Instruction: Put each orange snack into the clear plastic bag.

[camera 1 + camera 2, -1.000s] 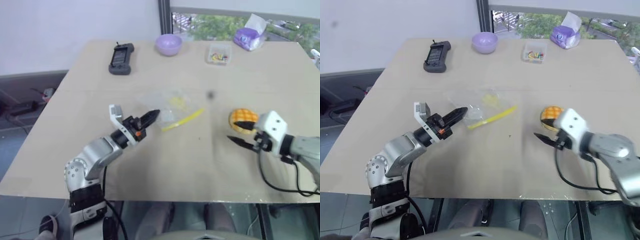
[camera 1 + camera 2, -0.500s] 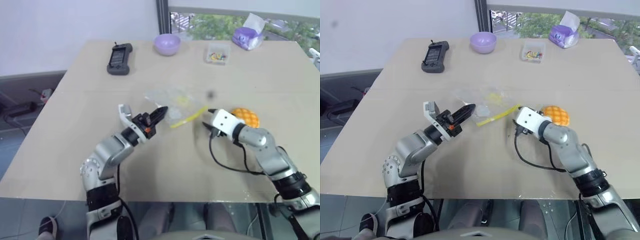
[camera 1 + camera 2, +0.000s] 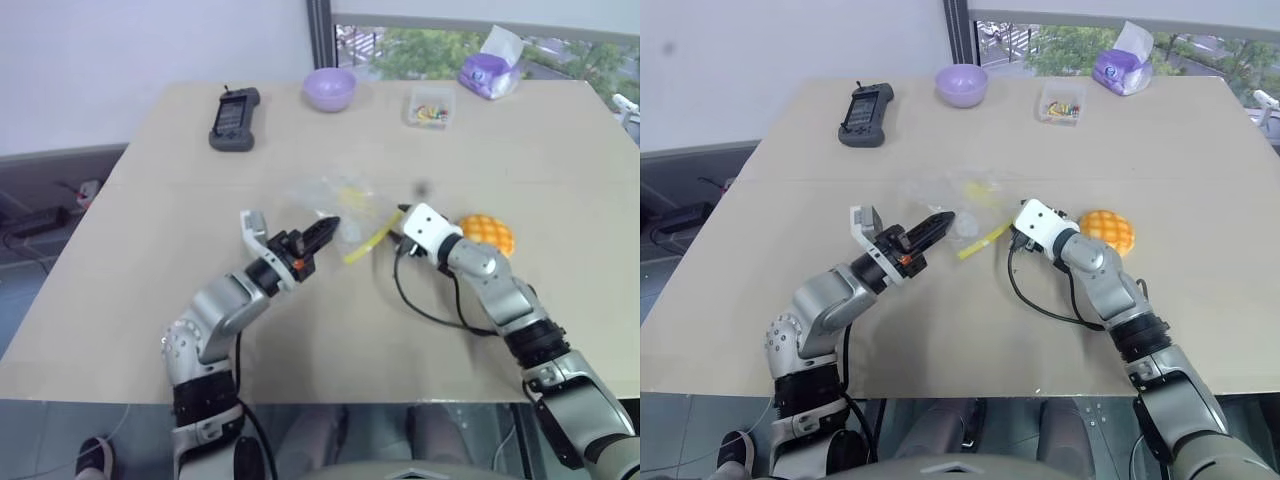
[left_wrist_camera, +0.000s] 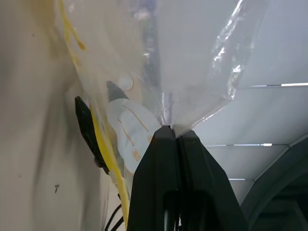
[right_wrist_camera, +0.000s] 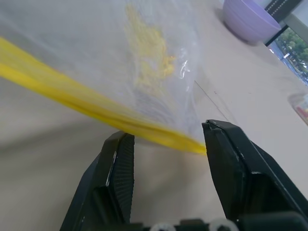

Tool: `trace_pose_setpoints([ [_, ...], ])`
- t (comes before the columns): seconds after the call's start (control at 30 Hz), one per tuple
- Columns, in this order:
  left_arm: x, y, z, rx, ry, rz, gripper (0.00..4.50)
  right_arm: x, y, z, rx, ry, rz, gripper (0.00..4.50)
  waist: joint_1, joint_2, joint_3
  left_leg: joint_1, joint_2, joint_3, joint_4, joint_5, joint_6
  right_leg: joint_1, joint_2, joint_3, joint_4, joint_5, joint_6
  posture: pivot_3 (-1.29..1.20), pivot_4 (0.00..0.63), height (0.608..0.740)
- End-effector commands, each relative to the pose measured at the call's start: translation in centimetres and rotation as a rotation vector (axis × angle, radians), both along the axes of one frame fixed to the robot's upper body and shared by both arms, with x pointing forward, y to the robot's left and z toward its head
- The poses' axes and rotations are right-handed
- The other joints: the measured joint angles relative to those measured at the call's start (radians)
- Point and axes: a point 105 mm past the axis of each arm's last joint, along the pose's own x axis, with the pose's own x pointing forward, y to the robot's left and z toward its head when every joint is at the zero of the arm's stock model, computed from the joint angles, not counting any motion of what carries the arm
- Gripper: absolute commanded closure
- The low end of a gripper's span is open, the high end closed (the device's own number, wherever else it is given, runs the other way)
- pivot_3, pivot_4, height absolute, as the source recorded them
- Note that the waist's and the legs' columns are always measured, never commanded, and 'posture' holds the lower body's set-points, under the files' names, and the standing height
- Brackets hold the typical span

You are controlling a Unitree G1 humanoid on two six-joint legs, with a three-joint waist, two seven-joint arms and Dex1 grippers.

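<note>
The left gripper (image 4: 172, 134), fingers pinched together, grips the crinkly clear plastic bag (image 3: 345, 205). The right gripper (image 5: 166, 144), fingers spread, straddles the bag's yellow seal strip (image 5: 72, 98); the round orange grid-topped snack (image 3: 487, 236) lies at its 3 o'clock. No readable writing.

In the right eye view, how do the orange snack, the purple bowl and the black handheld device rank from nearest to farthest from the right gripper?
Measured from the right gripper, open at the yellow seal strip of the clear plastic bag:
1. Orange snack, close behind the gripper's wrist, on the robot's right.
2. Purple bowl, at the table's far edge.
3. Black handheld device, far-left part of the table.
</note>
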Motion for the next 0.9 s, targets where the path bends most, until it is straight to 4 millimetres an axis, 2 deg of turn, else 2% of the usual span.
trace_pose_setpoints([
  [0.03,-0.5,0.0,1.1,-0.018,-0.057,-0.02,4.43,-0.2,0.0,0.4,-0.029,-0.04,0.032,2.05,-0.002,0.0,0.0,0.0,0.0,0.0,0.0,0.0,0.0,0.0,0.0,0.0,0.0,0.0,0.0,0.0,0.15,0.74],
  [0.13,-0.5,0.0,1.1,-0.019,-0.059,-0.02,4.43,-0.2,0.0,0.2,-0.038,-0.037,0.044,2.05,-0.009,0.0,0.0,0.0,0.0,0.0,0.0,0.0,0.0,0.0,0.0,0.0,0.0,0.0,0.0,0.0,0.15,0.74],
  [0.43,-0.7,-0.1,0.9,-0.017,-0.057,-0.03,4.43,0.6,0.5,1.3,0.036,-0.073,0.024,2.05,-0.017,0.0,0.0,0.001,0.001,0.001,0.0,0.0,0.0,-0.001,0.001,0.002,0.001,0.0,0.0,0.0,0.15,0.74],
  [0.53,-0.9,-0.1,0.7,-0.013,-0.057,-0.032,4.5,0.8,0.4,1.6,0.053,-0.088,0.016,2.83,-0.016,0.0,0.0,0.001,0.001,0.001,0.0,0.0,0.0,-0.001,0.001,0.002,0.001,0.0,0.0,0.0,0.15,0.74],
  [0.63,-1.1,0.0,0.5,-0.007,-0.054,-0.035,4.5,0.9,0.5,1.8,0.065,-0.097,0.015,4.24,-0.017,0.0,0.0,0.001,0.001,0.002,0.0,0.0,0.0,-0.001,0.001,0.002,0.001,0.0,0.0,0.0,0.15,0.74],
  [0.67,-1.1,0.0,0.4,0.0,-0.051,-0.035,4.5,0.9,0.5,1.8,0.064,-0.099,0.016,4.45,-0.017,0.0,0.0,0.001,0.001,0.002,0.0,0.0,0.0,-0.001,0.001,0.002,0.001,0.0,0.0,0.0,0.15,0.74],
  [0.8,-1.1,0.5,0.2,0.044,-0.054,-0.04,4.5,1.0,0.2,2.0,0.064,-0.095,0.012,4.45,-0.017,0.0,0.0,0.001,0.001,0.002,0.0,0.0,0.0,-0.001,0.001,0.003,0.002,0.0,0.0,0.0,0.15,0.74],
  [0.9,-0.9,1.8,0.4,0.148,-0.068,-0.019,4.5,1.1,-0.4,2.3,0.031,-0.091,-0.011,4.45,-0.017,0.0,0.0,0.001,0.001,0.002,-0.001,0.0,0.0,-0.002,0.002,0.003,0.002,0.0,0.0,0.0,0.15,0.74],
])
